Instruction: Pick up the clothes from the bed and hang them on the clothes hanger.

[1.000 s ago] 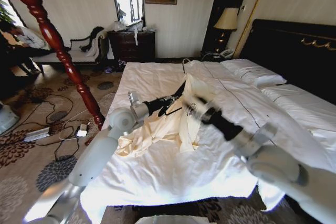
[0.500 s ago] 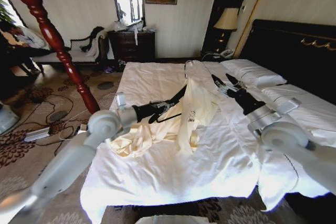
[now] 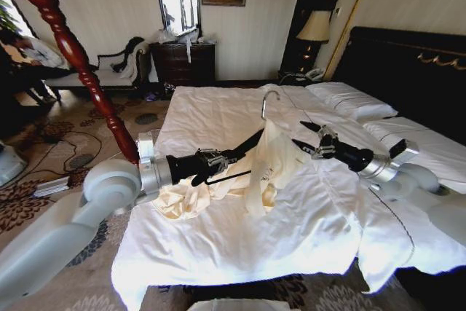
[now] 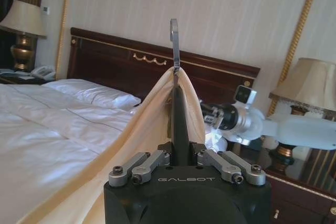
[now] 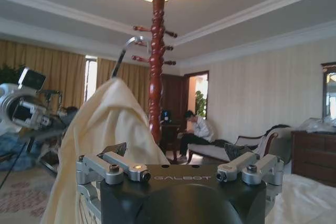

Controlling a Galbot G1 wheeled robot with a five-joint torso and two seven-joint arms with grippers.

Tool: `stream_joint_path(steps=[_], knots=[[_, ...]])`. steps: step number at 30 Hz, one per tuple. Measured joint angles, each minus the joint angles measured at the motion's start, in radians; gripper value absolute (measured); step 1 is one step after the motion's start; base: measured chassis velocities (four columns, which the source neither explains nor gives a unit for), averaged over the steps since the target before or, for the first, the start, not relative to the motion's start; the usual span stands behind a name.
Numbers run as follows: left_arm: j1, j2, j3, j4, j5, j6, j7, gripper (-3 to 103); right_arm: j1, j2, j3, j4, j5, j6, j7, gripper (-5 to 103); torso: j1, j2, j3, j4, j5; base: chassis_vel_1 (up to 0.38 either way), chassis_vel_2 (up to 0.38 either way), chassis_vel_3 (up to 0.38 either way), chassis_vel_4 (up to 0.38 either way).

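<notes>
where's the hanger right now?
Head view: the hanger is held up over the middle of the bed, clamped in the left pincer, top draped over it, right pincer just beside.

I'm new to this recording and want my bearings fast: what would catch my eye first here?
The cream top, draped over the black hanger with its silver hook sticking up, hangs above the middle of the white bed. The left end effector grips the hanger from the robot's left, while the right end effector, open, points at the top from the right. A red-brown coat stand rises at far left.
</notes>
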Motion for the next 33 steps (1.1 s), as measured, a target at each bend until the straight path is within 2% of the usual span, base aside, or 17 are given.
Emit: stream_joint_path(steps=[11, 14, 16, 19, 22, 25, 27, 28, 29, 32, 33], knots=[[-0.002, -0.005, 0.018, -0.016, 0.003, -0.001, 0.000, 16, -0.006, -0.013, -0.008, -0.018, -0.028, -0.034, -0.141, 100, 0.000, 0.000, 0.000, 0.0002, -0.0001, 0.000, 0.000, 0.000, 0.000], [-0.005, -0.013, 0.022, -0.011, 0.008, -0.002, -0.001, 16, -0.007, -0.018, -0.009, -0.020, -0.031, -0.043, -0.175, 87, 0.000, 0.000, 0.000, 0.0000, -0.0002, 0.000, 0.000, 0.000, 0.000], [-0.005, -0.014, 0.023, -0.009, 0.009, -0.002, -0.001, 16, -0.007, -0.018, -0.009, -0.020, -0.031, -0.044, -0.176, 87, 0.000, 0.000, 0.000, 0.0000, -0.0001, 0.000, 0.000, 0.000, 0.000], [-0.007, -0.016, 0.028, -0.005, 0.014, -0.002, 0.000, 16, -0.007, -0.018, -0.009, -0.018, -0.032, -0.045, -0.174, 71, 0.000, 0.000, 0.000, 0.0001, -0.0001, 0.000, 0.000, 0.000, 0.000], [-0.008, -0.018, 0.030, -0.003, 0.015, -0.002, 0.001, 16, -0.007, -0.018, -0.009, -0.015, -0.037, -0.044, -0.167, 65, 0.000, 0.000, 0.000, 0.0000, -0.0001, 0.000, 0.000, 0.000, 0.000], [-0.011, -0.019, 0.033, 0.001, 0.016, -0.002, 0.003, 16, -0.008, -0.014, -0.007, 0.000, -0.050, -0.039, -0.150, 49, 0.000, 0.000, 0.000, 0.0000, -0.0001, 0.000, 0.000, 0.000, 0.000], [-0.011, -0.019, 0.033, 0.001, 0.016, -0.002, 0.003, 16, -0.008, -0.013, -0.007, 0.002, -0.053, -0.038, -0.147, 49, 0.000, 0.000, 0.000, 0.0001, -0.0001, 0.000, 0.000, 0.000, 0.000], [-0.012, -0.019, 0.033, 0.002, 0.017, -0.004, 0.003, 16, -0.008, -0.011, -0.005, 0.010, -0.069, -0.035, -0.141, 38, 0.000, 0.000, 0.000, 0.0001, -0.0002, 0.000, 0.000, 0.000, 0.000], [-0.013, -0.018, 0.033, 0.003, 0.018, -0.007, 0.003, 16, -0.008, -0.011, -0.004, 0.013, -0.079, -0.032, -0.137, 33, 0.000, 0.000, 0.000, 0.0000, -0.0001, 0.000, 0.000, 0.000, 0.000], [-0.013, -0.017, 0.032, 0.004, 0.019, -0.009, -0.001, 15, -0.008, -0.009, -0.003, 0.019, -0.095, -0.025, -0.122, 30, 0.000, 0.000, 0.000, 0.0000, 0.0000, 0.000, 0.000, 0.000, 0.000], [-0.015, -0.014, 0.030, 0.006, 0.021, -0.010, -0.001, 15, -0.006, -0.007, 0.001, 0.028, -0.111, -0.012, -0.096, 30, 0.000, 0.000, 0.000, 0.0000, 0.0000, 0.000, 0.000, 0.000, 0.000]])
